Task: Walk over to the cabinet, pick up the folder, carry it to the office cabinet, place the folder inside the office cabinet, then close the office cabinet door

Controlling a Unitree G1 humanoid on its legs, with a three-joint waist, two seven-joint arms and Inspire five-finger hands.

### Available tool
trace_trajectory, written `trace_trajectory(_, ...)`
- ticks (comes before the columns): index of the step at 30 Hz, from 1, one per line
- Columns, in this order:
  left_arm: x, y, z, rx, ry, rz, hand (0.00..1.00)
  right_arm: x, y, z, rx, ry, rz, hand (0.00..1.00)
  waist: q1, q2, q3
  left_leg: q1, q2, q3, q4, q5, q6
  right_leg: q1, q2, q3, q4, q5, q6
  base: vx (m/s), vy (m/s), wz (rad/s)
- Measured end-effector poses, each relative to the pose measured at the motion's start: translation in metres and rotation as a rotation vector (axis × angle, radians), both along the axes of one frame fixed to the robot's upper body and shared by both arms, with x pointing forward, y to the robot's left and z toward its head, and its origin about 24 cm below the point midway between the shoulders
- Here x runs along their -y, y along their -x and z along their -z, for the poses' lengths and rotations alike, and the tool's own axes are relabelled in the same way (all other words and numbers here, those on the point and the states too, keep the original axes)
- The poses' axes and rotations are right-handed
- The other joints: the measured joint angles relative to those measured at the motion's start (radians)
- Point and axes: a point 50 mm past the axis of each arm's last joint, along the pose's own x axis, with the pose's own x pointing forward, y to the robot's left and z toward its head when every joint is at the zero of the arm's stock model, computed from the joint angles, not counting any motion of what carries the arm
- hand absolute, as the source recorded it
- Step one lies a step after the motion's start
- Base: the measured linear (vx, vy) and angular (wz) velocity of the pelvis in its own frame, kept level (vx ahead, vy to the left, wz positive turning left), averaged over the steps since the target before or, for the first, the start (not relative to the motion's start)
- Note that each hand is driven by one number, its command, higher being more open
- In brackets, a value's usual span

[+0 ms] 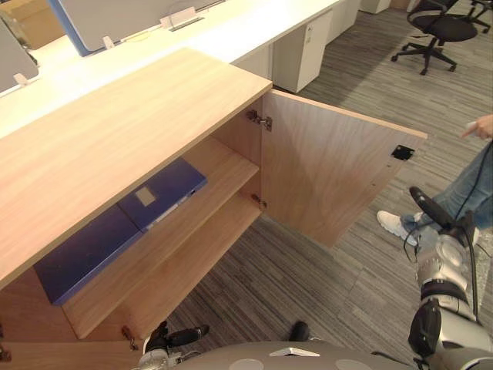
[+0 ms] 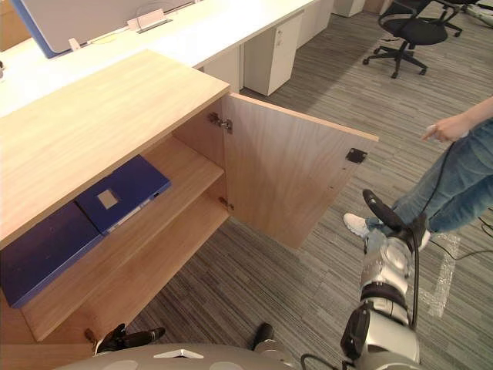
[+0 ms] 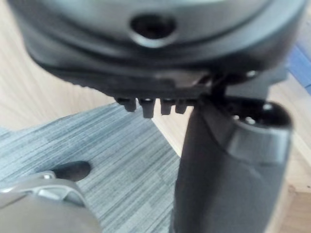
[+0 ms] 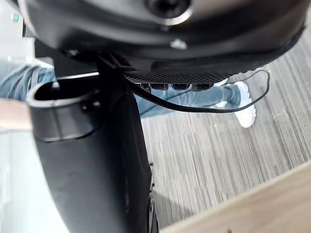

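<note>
The wooden office cabinet (image 1: 115,131) stands open, its door (image 1: 331,169) swung out towards the right. On its upper shelf lies a blue folder (image 1: 163,193) with a pale label, flat beside a second, darker blue folder (image 1: 81,254). My left hand (image 1: 181,337) hangs low in front of the bottom shelf, fingers straight, holding nothing. My right hand (image 1: 430,206) is raised to the right of the door, apart from its outer face, fingers straight and empty. Its thumb (image 4: 97,160) shows over grey carpet and the door's edge.
A person in jeans (image 1: 462,185) and white shoes (image 1: 394,223) stands just right of my right arm, one hand (image 1: 481,127) held out. White desks (image 1: 231,31) with a drawer unit (image 1: 300,50) run behind the cabinet. A black office chair (image 1: 439,31) stands far right.
</note>
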Motion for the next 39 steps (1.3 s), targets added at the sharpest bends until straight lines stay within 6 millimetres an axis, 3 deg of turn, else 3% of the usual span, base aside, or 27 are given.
trace_trajectory(5, 0.001, 0.005, 0.001, -0.011, 0.008, 0.003, 1.0, -0.023, -0.043, -0.031, 0.105, 0.001, -0.187, 1.0, 0.005, -0.002, 0.002, -0.005, -0.002, -0.021, -0.001, -0.001, -0.001, 0.001, -0.005, -0.012, -0.002, 0.014, -0.008, -0.09, 0.093, 0.06)
trace_trajectory(13, 0.002, 0.009, 0.001, -0.009, 0.036, -0.024, 1.0, -0.035, -0.066, -0.053, 0.206, -0.083, -0.248, 1.0, 0.007, 0.007, 0.046, -0.027, 0.003, -0.053, 0.021, -0.016, 0.004, 0.001, -0.008, -0.027, -0.003, 0.019, -0.009, -0.08, 0.069, 0.08)
trace_trajectory(21, 0.002, 0.012, 0.002, -0.011, 0.05, -0.025, 1.0, -0.031, -0.072, -0.064, 0.14, -0.006, -0.356, 1.0, -0.005, 0.02, 0.055, -0.047, 0.018, -0.076, 0.041, -0.017, 0.003, 0.002, -0.001, -0.049, -0.003, 0.024, -0.016, -0.02, 0.067, 0.06)
trace_trajectory(27, 0.001, 0.014, 0.002, -0.005, 0.091, -0.001, 1.0, -0.022, -0.067, -0.072, -0.001, 0.103, -0.593, 1.0, -0.019, 0.018, 0.062, -0.053, 0.023, -0.081, 0.051, -0.017, 0.002, 0.001, 0.003, -0.048, -0.003, 0.02, -0.02, -0.03, 0.1, -0.01)
trace_trajectory(31, -0.002, 0.018, 0.001, -0.011, 0.108, 0.016, 1.0, -0.024, -0.049, -0.075, -0.126, 0.253, -0.848, 1.0, -0.04, 0.016, 0.065, -0.051, 0.039, -0.074, 0.052, -0.018, -0.003, -0.003, 0.022, -0.036, -0.009, 0.006, -0.025, -0.02, 0.067, -0.11)
trace_trajectory(33, -0.005, 0.02, 0.001, -0.021, 0.103, 0.044, 1.0, -0.037, -0.037, -0.075, -0.196, 0.317, -1.054, 1.0, -0.061, 0.015, 0.065, -0.05, 0.055, -0.059, 0.057, -0.02, -0.013, -0.012, 0.042, -0.018, -0.009, -0.002, -0.036, 0.0, 0.041, -0.28)
trace_trajectory(37, -0.006, 0.015, 0.0, -0.015, 0.097, 0.095, 1.0, -0.064, -0.014, -0.065, -0.305, 0.347, -1.328, 1.0, -0.062, 0.015, 0.065, -0.051, 0.079, -0.042, 0.072, -0.02, -0.013, -0.026, 0.075, 0.011, -0.009, -0.01, -0.048, 0.02, 0.042, -0.3)
trace_trajectory(39, -0.003, 0.011, 0.0, -0.002, 0.111, 0.109, 1.0, -0.089, -0.001, -0.065, -0.305, 0.34, -1.511, 1.0, -0.07, 0.012, 0.064, -0.053, 0.09, -0.041, 0.07, -0.018, -0.01, -0.036, 0.092, 0.021, -0.009, -0.016, -0.057, 0.04, 0.066, -0.16)
